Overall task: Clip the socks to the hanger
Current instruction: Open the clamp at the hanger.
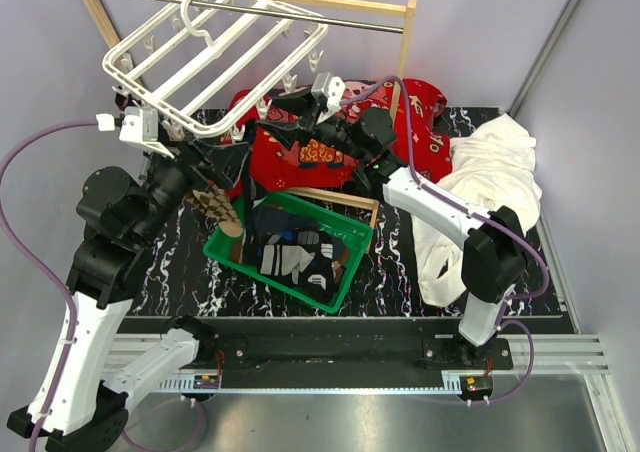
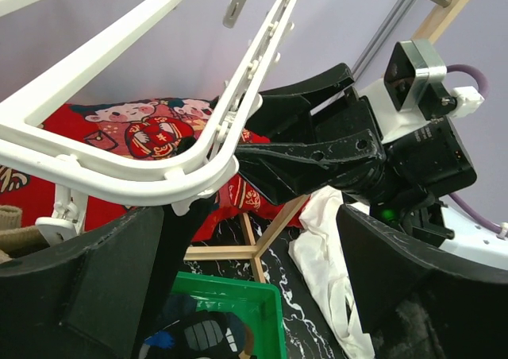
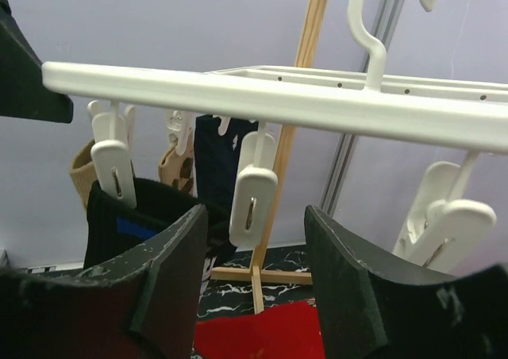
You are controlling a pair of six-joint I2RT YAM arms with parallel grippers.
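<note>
White hanger (image 3: 278, 105) hangs tilted, far left. We list tan and dark socks clipped and more socks (image 1: 295, 257) in the green basket (image 1: 268, 278). We find the left gripper (image 2: 254, 216) spread wide and the right gripper (image 3: 254, 216) parted astride a clip (image 3: 252, 186).

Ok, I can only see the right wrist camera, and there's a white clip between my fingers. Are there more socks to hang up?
Observer: Yes. A green basket holds a pile of socks that are not clipped yet.
Operator: Where's my other arm?
Observer: The left gripper is open, close to a corner of the hanger.
Operator: What is the hanger hanging on?
Observer: It hangs from a metal rod that runs across a wooden rack.
</note>
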